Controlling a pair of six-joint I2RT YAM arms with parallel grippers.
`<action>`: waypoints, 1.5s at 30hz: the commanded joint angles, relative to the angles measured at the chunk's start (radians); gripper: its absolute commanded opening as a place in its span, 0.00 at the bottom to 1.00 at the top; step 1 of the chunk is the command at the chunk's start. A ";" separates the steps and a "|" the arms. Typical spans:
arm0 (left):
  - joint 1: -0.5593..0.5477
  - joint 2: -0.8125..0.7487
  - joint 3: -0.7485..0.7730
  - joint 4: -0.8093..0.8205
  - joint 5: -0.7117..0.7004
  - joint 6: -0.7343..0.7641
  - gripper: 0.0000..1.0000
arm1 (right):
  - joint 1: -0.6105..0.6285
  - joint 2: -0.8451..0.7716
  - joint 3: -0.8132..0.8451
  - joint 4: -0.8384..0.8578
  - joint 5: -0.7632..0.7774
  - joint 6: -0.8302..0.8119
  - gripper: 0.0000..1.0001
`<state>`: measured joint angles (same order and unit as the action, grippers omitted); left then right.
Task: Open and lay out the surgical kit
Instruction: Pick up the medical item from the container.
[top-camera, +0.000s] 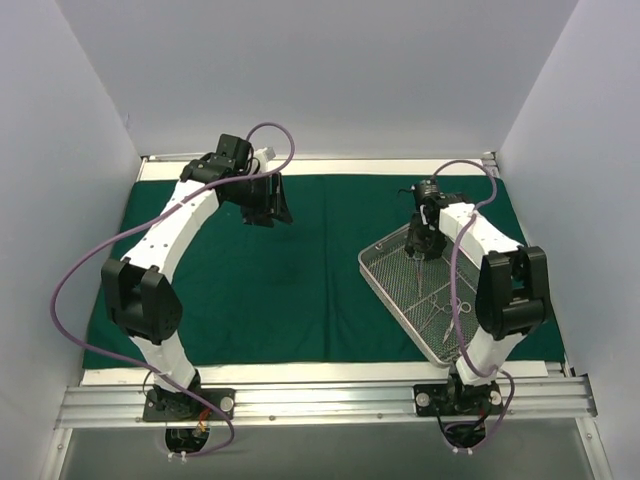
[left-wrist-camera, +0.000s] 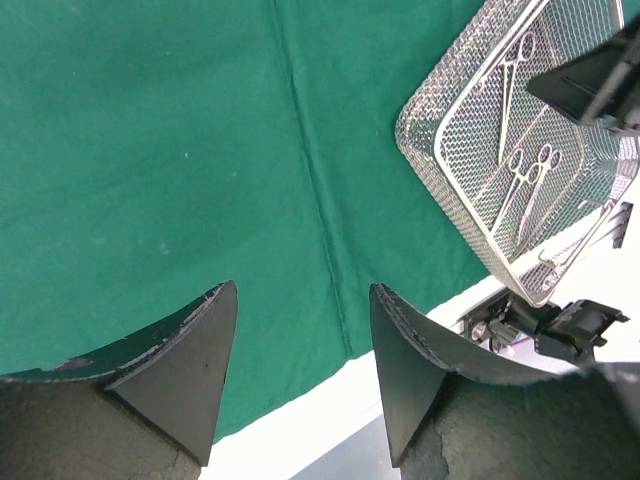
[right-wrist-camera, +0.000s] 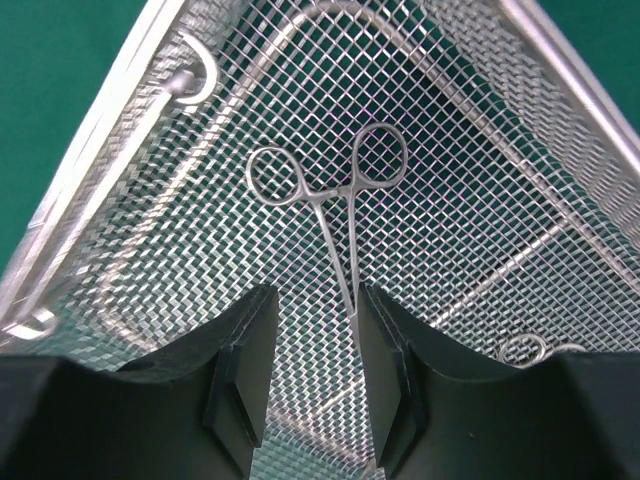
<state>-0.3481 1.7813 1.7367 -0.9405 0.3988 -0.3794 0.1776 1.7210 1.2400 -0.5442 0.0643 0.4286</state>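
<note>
The dark green drape (top-camera: 300, 290) lies spread flat over the table. On its right part sits the silver wire-mesh tray (top-camera: 385, 290), turned at an angle, with small scissor-handled instruments (top-camera: 440, 305) inside. My right gripper (top-camera: 418, 252) hangs down into the tray's far end. In the right wrist view its jaws (right-wrist-camera: 316, 295) stand narrowly open around one instrument (right-wrist-camera: 352, 260). The shaft lies against the right finger, with a gap to the left one. My left gripper (top-camera: 268, 212) is raised over the drape's back left, open and empty (left-wrist-camera: 303, 290). The left wrist view shows the tray (left-wrist-camera: 420, 150) and its instruments (left-wrist-camera: 520, 185).
White walls close in the table on three sides. An aluminium rail (top-camera: 320, 400) carrying both arm bases runs along the near edge. Purple cables (top-camera: 70, 300) loop beside each arm. A strip of white table (top-camera: 300, 372) shows in front of the drape.
</note>
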 joint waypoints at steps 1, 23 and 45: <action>0.011 -0.042 -0.012 0.005 0.029 0.013 0.64 | 0.002 0.032 -0.037 0.024 0.034 -0.027 0.38; 0.043 -0.019 0.030 -0.029 0.032 -0.001 0.62 | -0.010 0.173 -0.171 0.115 -0.003 -0.100 0.13; 0.044 0.000 0.021 0.026 0.196 -0.012 0.58 | -0.059 -0.207 -0.016 -0.094 -0.303 -0.091 0.00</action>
<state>-0.3099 1.7844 1.7271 -0.9592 0.4946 -0.3866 0.1135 1.5970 1.1763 -0.5972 -0.1154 0.3267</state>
